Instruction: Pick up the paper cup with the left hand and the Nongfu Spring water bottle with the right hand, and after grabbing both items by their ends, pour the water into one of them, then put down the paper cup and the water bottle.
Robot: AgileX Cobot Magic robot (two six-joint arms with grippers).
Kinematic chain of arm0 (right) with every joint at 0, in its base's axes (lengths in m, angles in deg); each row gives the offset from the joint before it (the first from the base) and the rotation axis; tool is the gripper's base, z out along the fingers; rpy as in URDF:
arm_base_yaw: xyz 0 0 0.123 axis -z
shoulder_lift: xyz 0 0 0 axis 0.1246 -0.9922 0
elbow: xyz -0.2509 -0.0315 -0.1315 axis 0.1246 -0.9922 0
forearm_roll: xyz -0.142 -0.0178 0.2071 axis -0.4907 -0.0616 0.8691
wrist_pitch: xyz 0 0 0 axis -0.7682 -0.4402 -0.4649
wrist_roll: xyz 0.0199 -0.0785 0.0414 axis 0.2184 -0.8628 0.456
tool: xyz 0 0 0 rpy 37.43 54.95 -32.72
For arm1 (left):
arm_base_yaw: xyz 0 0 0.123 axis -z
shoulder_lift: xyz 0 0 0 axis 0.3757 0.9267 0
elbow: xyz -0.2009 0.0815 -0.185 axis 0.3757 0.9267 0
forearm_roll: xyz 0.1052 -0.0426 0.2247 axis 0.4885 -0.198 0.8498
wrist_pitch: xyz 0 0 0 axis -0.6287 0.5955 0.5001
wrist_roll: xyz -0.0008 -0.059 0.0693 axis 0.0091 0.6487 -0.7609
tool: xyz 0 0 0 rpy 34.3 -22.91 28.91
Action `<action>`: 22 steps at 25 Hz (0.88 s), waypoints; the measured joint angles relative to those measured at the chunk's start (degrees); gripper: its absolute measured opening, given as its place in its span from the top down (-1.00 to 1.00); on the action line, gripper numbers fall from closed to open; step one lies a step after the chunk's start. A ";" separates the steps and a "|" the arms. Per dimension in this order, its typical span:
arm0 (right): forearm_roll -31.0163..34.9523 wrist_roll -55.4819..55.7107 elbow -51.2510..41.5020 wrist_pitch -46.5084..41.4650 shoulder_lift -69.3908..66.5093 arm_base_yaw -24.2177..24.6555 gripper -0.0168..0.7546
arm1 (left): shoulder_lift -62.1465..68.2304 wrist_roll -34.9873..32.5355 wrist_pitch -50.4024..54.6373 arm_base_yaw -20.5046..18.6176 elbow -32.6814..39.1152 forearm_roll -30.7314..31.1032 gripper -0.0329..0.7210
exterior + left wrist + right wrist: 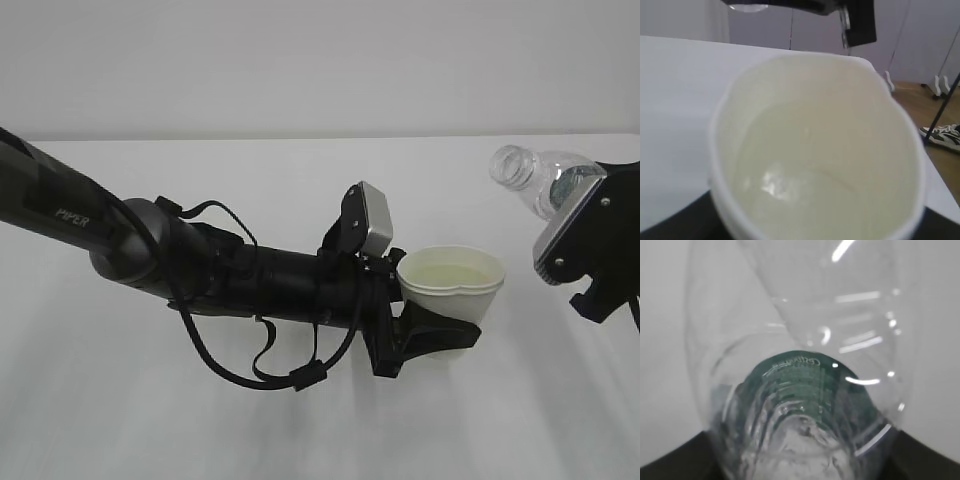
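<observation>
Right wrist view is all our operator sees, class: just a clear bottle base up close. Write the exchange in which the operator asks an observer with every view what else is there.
Operator: Where is my bottle's mouth?
Observer: The Nongfu Spring water bottle is tilted, its capless mouth pointing left toward the paper cup, but not over it.
Operator: Who holds the cup?
Observer: The left gripper clamps it above the table.
Operator: Anything in the cup?
Observer: The left wrist view shows water filling it more than halfway.
</observation>
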 joint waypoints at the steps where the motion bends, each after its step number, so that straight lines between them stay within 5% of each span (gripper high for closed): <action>1: 0.00 3.35 0.00 0.00 0.00 0.00 -0.13 | 0.00 0.00 0.00 0.00 0.00 -0.27 -0.22; 14: -0.09 39.12 0.00 1.24 0.00 0.00 -0.13 | 0.00 -2.04 1.17 0.00 0.00 -3.21 -0.22; 22: -2.79 55.77 0.00 14.91 -7.50 0.00 -0.13 | 0.00 -3.95 1.49 0.00 0.00 -4.94 -0.22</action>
